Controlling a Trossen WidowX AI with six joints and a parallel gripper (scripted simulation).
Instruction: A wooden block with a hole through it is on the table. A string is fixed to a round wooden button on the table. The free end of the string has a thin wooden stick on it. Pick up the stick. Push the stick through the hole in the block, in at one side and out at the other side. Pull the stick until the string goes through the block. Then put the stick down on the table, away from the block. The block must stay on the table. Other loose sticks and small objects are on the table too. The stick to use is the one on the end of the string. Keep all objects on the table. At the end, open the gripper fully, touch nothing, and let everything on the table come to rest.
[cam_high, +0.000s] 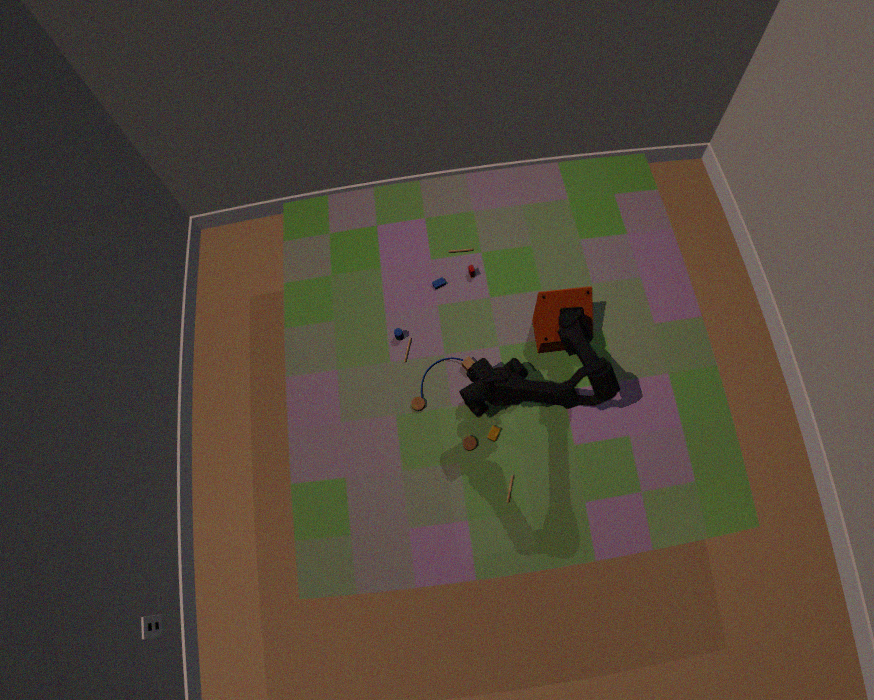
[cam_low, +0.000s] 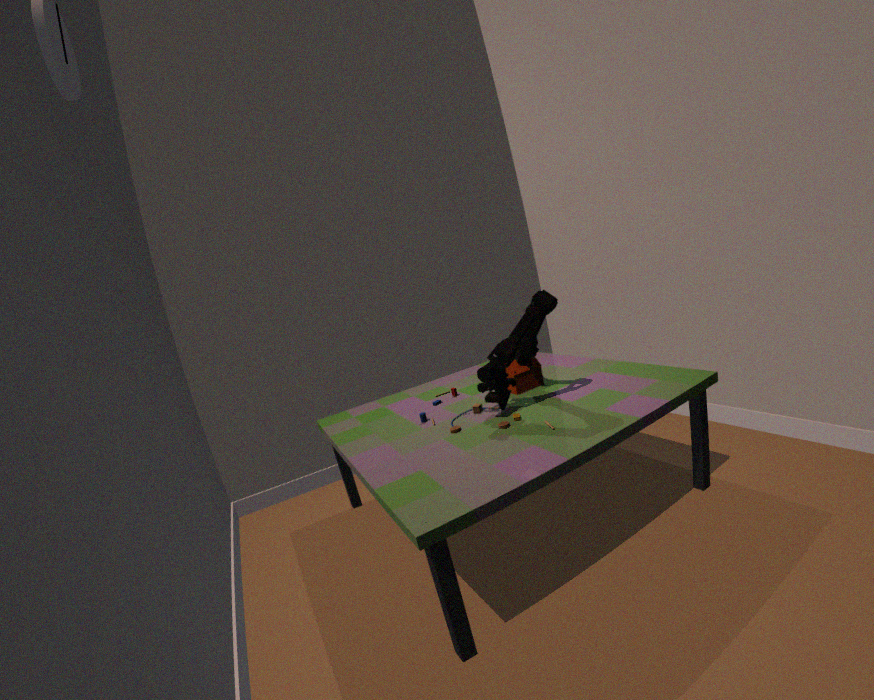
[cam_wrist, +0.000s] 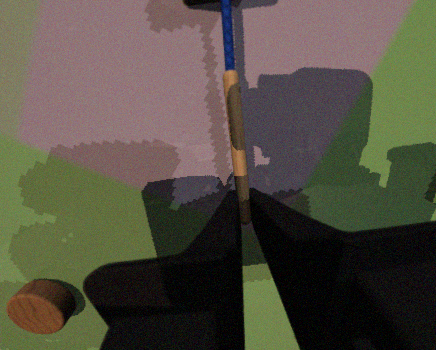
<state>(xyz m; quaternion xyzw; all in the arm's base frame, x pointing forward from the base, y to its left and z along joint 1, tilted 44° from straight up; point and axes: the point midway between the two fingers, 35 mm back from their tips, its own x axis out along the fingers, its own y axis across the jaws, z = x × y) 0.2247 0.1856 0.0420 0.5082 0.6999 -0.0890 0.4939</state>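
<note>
The wooden block (cam_high: 467, 363) (cam_low: 477, 409) sits on the table; only its dark lower edge (cam_wrist: 202, 3) shows at the top of the wrist view. The blue string (cam_high: 430, 369) (cam_wrist: 228, 40) curves from its round wooden button (cam_high: 418, 403) (cam_low: 455, 429) to the block's far side. It comes out at the side facing my gripper and runs straight to the stick. The thin wooden stick (cam_wrist: 237, 160) is wholly outside the block. My gripper (cam_wrist: 241, 196) (cam_low: 502, 408) is shut on the stick's free end, low over the table. The hole itself is hidden.
A loose round button (cam_high: 469, 442) (cam_wrist: 37, 307) and a yellow block (cam_high: 493, 433) lie near the gripper. Loose sticks (cam_high: 407, 350) (cam_high: 460, 250) (cam_high: 510, 488), a blue cylinder (cam_high: 399, 333), a blue block (cam_high: 439, 282) and a red cylinder (cam_high: 472, 270) lie farther off.
</note>
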